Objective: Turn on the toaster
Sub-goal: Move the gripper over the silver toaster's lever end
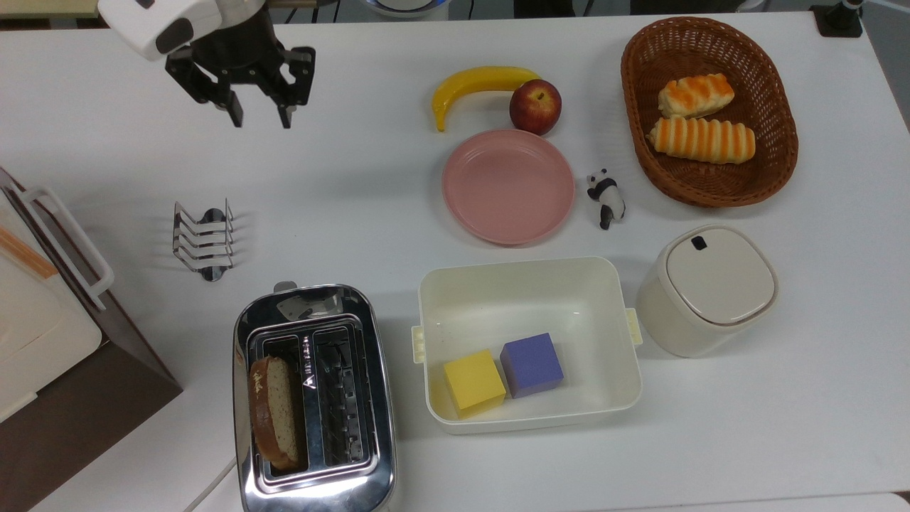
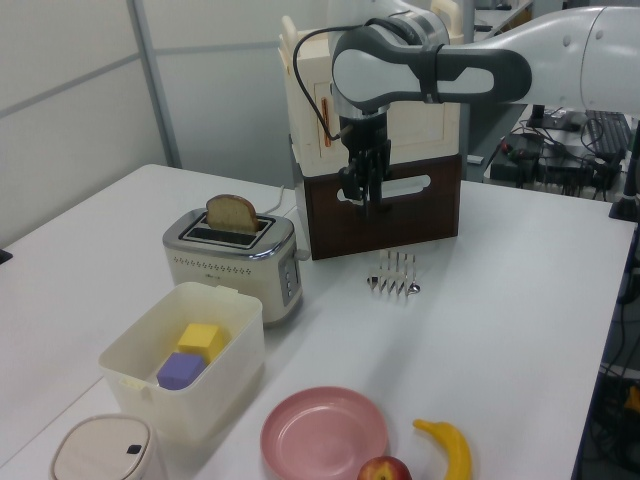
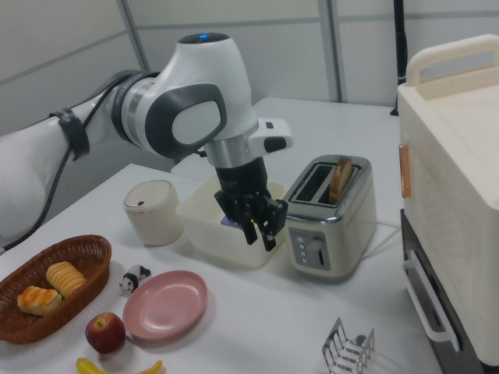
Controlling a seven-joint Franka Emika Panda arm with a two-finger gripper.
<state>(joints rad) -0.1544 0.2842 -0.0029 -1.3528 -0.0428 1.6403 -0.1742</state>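
Note:
The chrome two-slot toaster (image 1: 313, 302) stands at the near edge of the table in the top view, left of centre. A slice of bread (image 1: 274, 412) stands up out of its left slot. Its small lever (image 1: 284, 286) sticks out at the end facing the gripper, and on the front panel in the right view (image 3: 322, 253). My gripper (image 1: 259, 119) hangs open and empty over bare table at the top view's upper left, well apart from the toaster. In the left view the gripper (image 2: 365, 198) is above and right of the toaster (image 2: 235, 265). In the right view the gripper (image 3: 261, 236) is left of the toaster (image 3: 331, 226).
A wire toast rack (image 1: 204, 238) sits between the gripper and the toaster. A cream box with a white handle (image 1: 43, 284) fills the left edge. A cream bin (image 1: 530, 274) holding two cubes is right of the toaster. Pink plate (image 1: 508, 186), banana (image 1: 476, 82), apple (image 1: 535, 107), basket (image 1: 711, 192) and canister (image 1: 711, 288) lie further right.

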